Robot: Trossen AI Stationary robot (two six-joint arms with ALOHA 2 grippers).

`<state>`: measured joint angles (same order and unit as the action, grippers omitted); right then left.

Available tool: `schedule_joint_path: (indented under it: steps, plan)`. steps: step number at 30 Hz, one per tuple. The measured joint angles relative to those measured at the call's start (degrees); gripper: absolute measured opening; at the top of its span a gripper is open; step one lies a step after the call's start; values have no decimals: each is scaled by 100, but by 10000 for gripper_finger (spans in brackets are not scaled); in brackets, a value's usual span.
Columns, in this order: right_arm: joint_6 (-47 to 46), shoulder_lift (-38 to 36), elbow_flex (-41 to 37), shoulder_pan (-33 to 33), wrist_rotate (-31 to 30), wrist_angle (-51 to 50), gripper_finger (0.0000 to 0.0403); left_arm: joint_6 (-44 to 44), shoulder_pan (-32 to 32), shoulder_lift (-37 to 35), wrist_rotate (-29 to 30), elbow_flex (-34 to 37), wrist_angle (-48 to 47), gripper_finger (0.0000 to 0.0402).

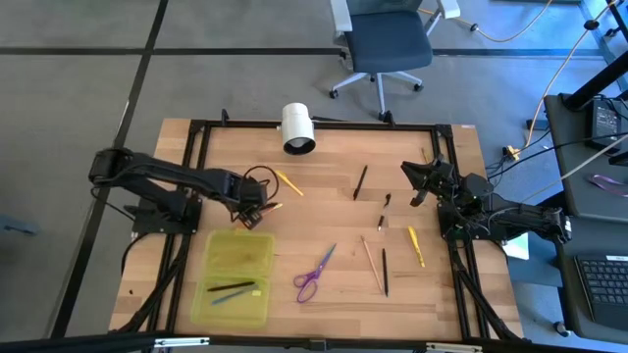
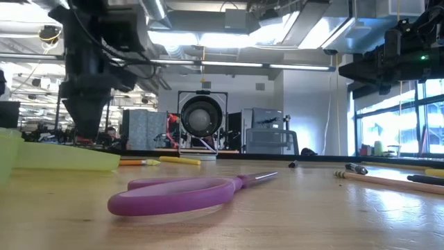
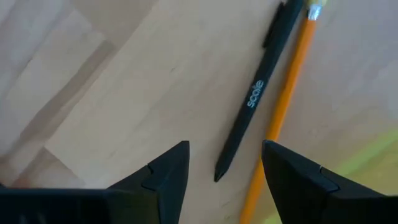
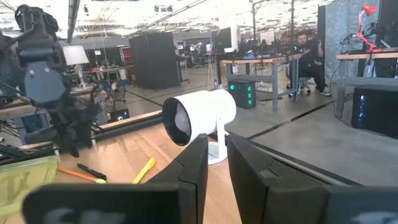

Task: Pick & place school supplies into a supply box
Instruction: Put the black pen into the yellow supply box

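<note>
The tabletop (image 1: 324,221) is pale wood with visible grain and a light sheen. The supply box (image 1: 235,277), lower left of the high view, is translucent yellow-green plastic. The scissors (image 2: 182,194) have glossy, smooth purple plastic handles. A black pen (image 3: 252,106) looks matt, lying beside a smooth orange pencil (image 3: 283,102). The white cylinder (image 4: 199,116) is smooth matt plastic.

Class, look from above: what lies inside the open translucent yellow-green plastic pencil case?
In the near half of the translucent yellow-green plastic pencil case lie a thin black pen and a thin blue pen. The far half looks bare; nothing covers it.
</note>
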<state>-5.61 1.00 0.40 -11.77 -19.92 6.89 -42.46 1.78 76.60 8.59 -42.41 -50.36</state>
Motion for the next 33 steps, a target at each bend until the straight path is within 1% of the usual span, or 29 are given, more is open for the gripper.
schedule_joint_path:
  steps: [11, 23, 27, 33]
  plan:
    - [7, 0, 0, -2, 0, -6, 67, 26, 75, 817, -149, 2, -7, 187]
    - [7, 2, 0, -2, 0, -11, 67, 358, 82, 1187, -514, -16, 107, 181]
    - [7, 2, 0, -2, 0, -11, 67, 384, 81, 1196, -548, -17, 135, 159]
    - [7, 2, 0, -2, 0, -9, 67, 531, 75, 1202, -586, -15, 187, 91]
